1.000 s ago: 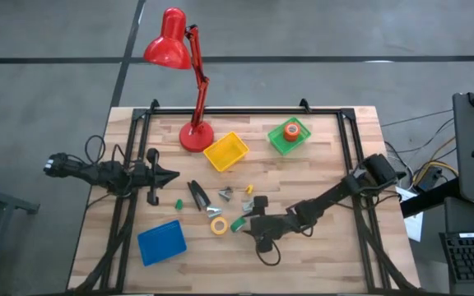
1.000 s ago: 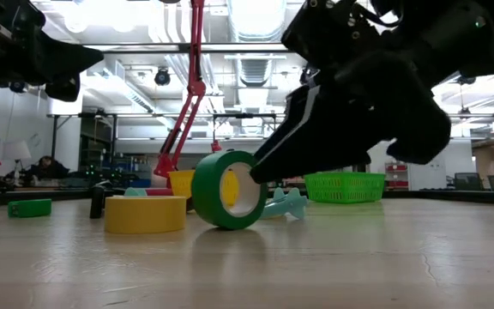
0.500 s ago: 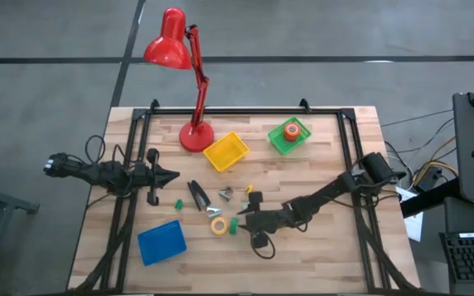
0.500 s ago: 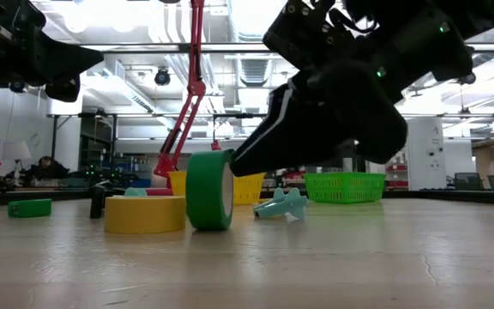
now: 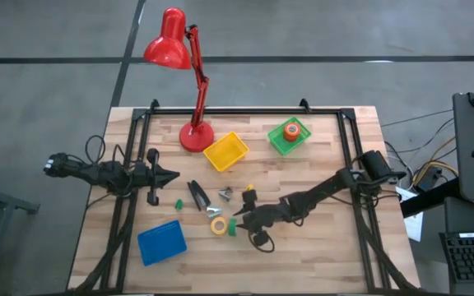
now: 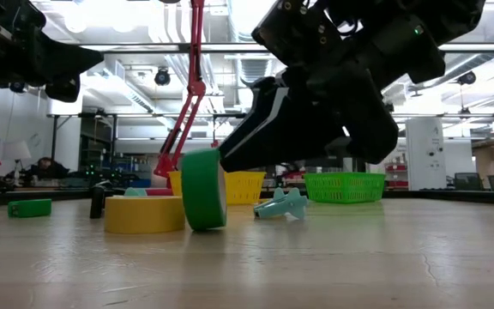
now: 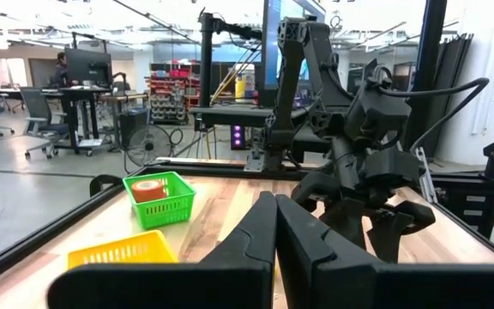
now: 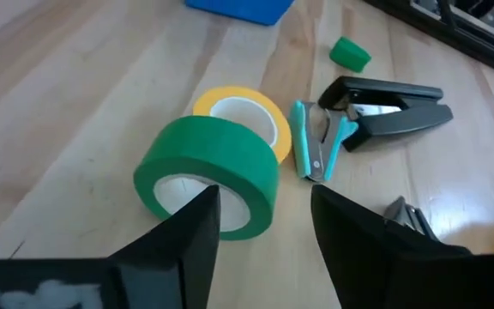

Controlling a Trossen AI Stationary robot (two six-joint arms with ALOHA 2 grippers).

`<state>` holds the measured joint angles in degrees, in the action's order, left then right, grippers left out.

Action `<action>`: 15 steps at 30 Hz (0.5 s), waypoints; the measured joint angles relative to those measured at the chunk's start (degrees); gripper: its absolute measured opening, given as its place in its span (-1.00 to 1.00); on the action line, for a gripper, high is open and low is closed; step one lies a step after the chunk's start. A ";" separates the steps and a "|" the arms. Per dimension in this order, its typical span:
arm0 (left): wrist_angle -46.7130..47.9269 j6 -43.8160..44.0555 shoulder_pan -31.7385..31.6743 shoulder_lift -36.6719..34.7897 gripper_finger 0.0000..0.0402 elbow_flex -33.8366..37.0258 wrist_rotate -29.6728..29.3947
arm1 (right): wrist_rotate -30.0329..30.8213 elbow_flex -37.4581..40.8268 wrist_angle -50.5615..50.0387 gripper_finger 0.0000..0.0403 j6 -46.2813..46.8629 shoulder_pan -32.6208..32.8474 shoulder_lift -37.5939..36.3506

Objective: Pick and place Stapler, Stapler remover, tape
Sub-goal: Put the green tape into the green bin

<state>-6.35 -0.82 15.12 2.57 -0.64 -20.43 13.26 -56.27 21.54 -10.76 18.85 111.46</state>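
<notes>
The green tape roll (image 5: 231,228) (image 6: 202,189) (image 8: 213,172) stands on its edge on the table, tilted against the flat yellow roll (image 5: 218,225) (image 8: 251,116). My right gripper (image 5: 239,222) (image 8: 264,202) is open and low over the green roll. The black stapler (image 5: 197,196) (image 8: 393,99) and the teal staple remover (image 8: 316,150) (image 6: 281,204) lie just beyond. An orange roll (image 5: 291,130) sits in the green basket. My left gripper (image 5: 174,174) is shut and waits above the table's left side. My right gripper touches the green roll with one finger (image 8: 200,219) at the rim of its hollow face (image 8: 183,193). The other finger (image 8: 350,232) stands beside the outer band; I cannot tell whether it touches. The fingers slant down from the table's right. The roll's edge rests on the table.
A red lamp's base (image 5: 194,136), a yellow bin (image 5: 226,152) and the green basket (image 5: 280,141) stand toward the far edge. A blue tray (image 5: 161,242) lies near left. A small green piece (image 5: 178,203) and a silver clip (image 5: 225,194) lie by the stapler.
My right gripper has moved toward the table's left. The green roll has slid left along the table up to the yellow roll. It has turned about on its edge, so that its band, not its hollow face, now faces the low view.
</notes>
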 joint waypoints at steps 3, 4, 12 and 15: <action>0.02 0.00 0.01 0.00 -0.96 0.01 0.00 | -0.63 -0.41 0.17 -0.19 -0.95 -0.26 0.26; 0.01 0.00 0.02 0.00 -0.96 0.01 0.00 | -1.33 -0.63 0.32 -0.21 -1.53 -0.34 0.55; 0.03 -0.01 0.01 0.00 -0.96 0.00 -0.01 | -6.05 -3.75 -0.34 -0.26 -4.21 -0.51 5.06; 0.02 0.00 0.01 0.00 -0.96 0.01 -0.01 | -6.02 -4.91 -0.34 -0.24 -5.83 -0.53 5.38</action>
<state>-6.33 -0.82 15.13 2.57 -0.62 -20.45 7.25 -61.18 21.20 -16.59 18.33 116.84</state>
